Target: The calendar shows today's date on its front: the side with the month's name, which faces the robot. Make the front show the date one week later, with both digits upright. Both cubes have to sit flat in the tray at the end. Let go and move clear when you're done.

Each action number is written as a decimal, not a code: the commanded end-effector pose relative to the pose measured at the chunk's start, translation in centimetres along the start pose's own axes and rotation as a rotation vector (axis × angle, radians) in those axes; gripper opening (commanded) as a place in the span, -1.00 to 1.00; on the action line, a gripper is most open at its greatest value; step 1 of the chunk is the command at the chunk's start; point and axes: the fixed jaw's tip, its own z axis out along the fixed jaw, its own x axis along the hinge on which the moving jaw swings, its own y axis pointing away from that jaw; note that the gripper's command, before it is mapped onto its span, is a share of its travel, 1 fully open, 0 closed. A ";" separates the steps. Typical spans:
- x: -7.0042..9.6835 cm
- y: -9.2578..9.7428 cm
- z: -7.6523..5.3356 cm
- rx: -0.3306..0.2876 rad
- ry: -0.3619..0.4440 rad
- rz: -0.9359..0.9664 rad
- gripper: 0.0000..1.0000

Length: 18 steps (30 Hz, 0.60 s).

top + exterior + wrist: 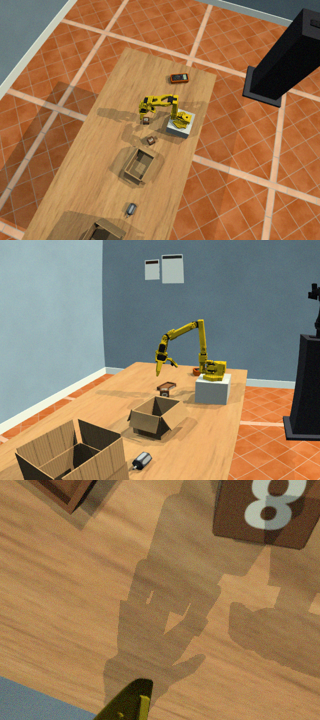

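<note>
My gripper [148, 114] [167, 371] is open and empty, above the table near the tray; one finger shows at the bottom of the wrist view. A dark brown cube [146, 120] [164, 394] [230, 520] lies on the table below and beside it, with an 8 on top and a 0 on the side facing the exterior camera. The other cube [150, 140] lies turned on the table, a 3 on top; the cardboard box hides it in the exterior view. The shallow brown tray [158, 388] [79, 500] holds no visible cube. The arm hides it in the top view; its month name is unreadable.
An open cardboard box [134, 176] [144, 422] stands close to the cube with the 3. A larger open box [111, 228] [54, 441] and a grey tool [131, 208] [142, 460] are farther off. An orange multimeter [179, 78] [196, 371] lies beyond the arm.
</note>
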 end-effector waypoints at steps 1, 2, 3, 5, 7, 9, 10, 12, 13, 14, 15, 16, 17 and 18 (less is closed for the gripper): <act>-0.8 0.0 1.3 0.012 -0.059 -0.003 -0.30; -1.3 -0.1 1.8 0.018 -0.089 -0.003 -0.30; -1.8 -0.2 2.2 0.025 -0.117 -0.003 -0.30; -2.7 -0.4 3.0 0.036 -0.170 -0.003 -0.30; -3.5 -0.6 3.6 0.045 -0.213 -0.003 -0.30; -4.1 -0.7 4.0 0.052 -0.244 -0.003 -0.30; -4.3 -0.8 4.2 0.055 -0.255 -0.002 -0.30; -4.6 -0.8 4.4 0.057 -0.268 -0.002 -0.30; -4.7 -0.8 4.4 0.058 -0.271 -0.002 -0.30; -4.7 -0.8 4.4 0.058 -0.272 -0.002 -0.30; -4.7 -0.8 4.4 0.058 -0.272 -0.002 -0.30; -4.7 -0.8 4.4 0.058 -0.272 -0.002 -0.30; -4.7 -0.8 4.4 0.058 -0.272 -0.002 -0.30; -4.1 -0.4 4.3 0.053 -0.248 -0.005 -0.30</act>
